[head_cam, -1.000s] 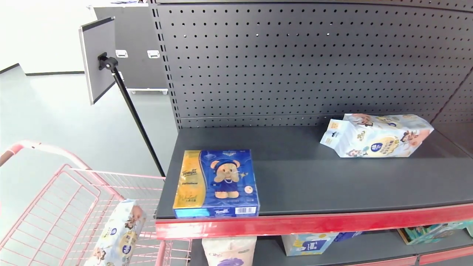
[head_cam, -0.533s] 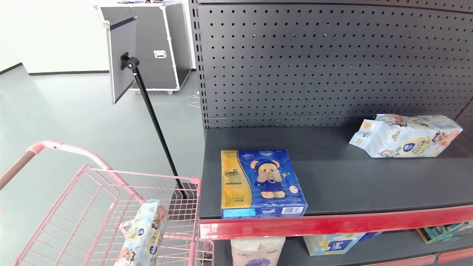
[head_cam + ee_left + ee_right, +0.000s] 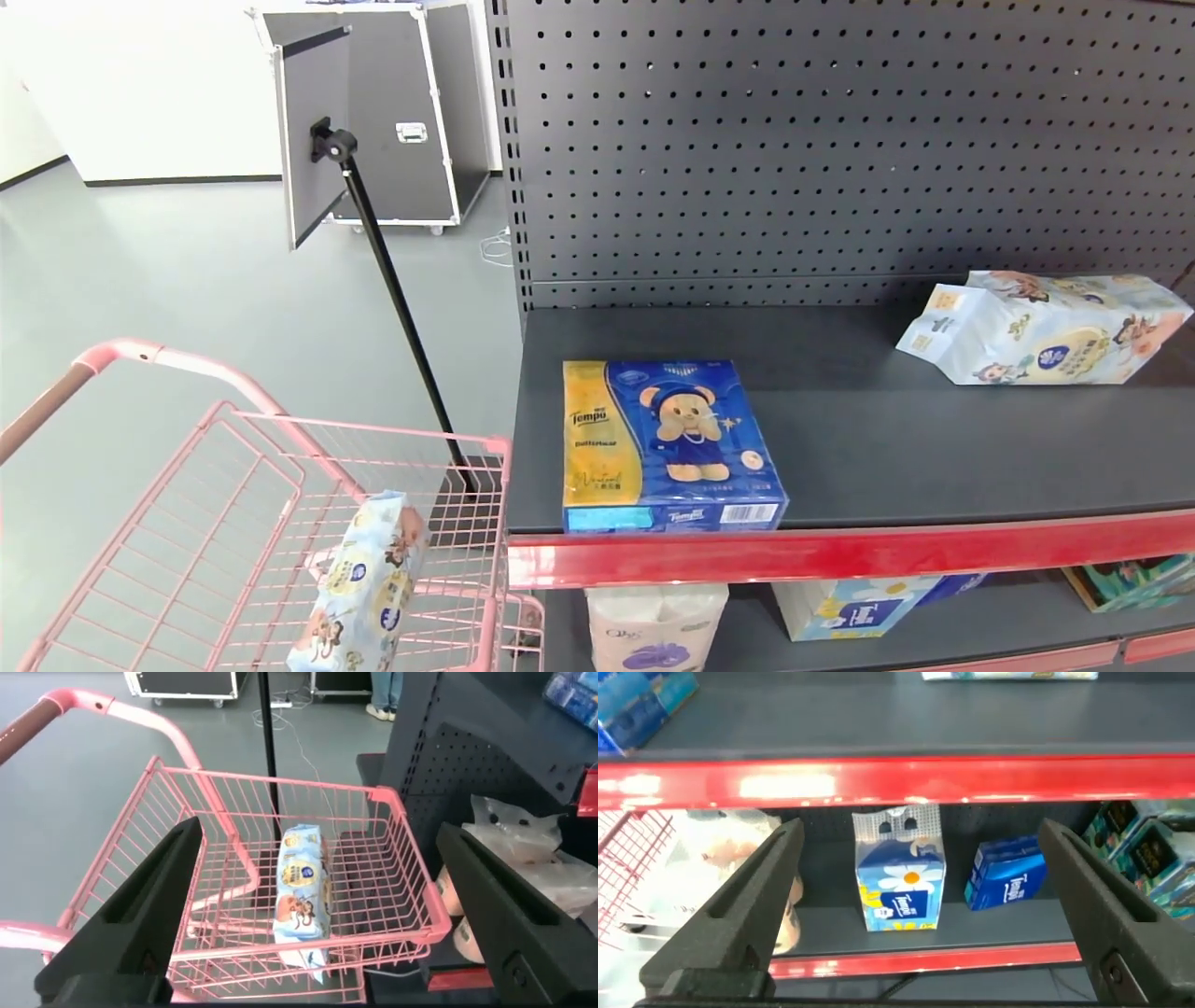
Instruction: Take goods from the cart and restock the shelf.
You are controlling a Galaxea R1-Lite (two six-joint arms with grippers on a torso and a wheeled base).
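Left wrist view: the left gripper (image 3: 320, 831) hangs above the pink wire cart (image 3: 93, 700), its two dark fingers spread wide with nothing between them. One pale-blue soft tissue pack with cartoon print (image 3: 304, 891) stands on edge in the cart's basket, towards the end nearest the shelf. The right gripper (image 3: 920, 826), likewise spread wide and empty, faces the lower tier, where a blue-and-white flowered tissue pack (image 3: 898, 873) stands beside a dark blue pack (image 3: 1008, 873). Above, on the dark shelf with a red front lip (image 3: 840, 551), a blue-and-yellow bear-print tissue box (image 3: 663, 443) lies flat at the front edge. A white cartoon-print pack (image 3: 1041, 327) lies farther back to the right, near the grey pegboard (image 3: 794, 140).
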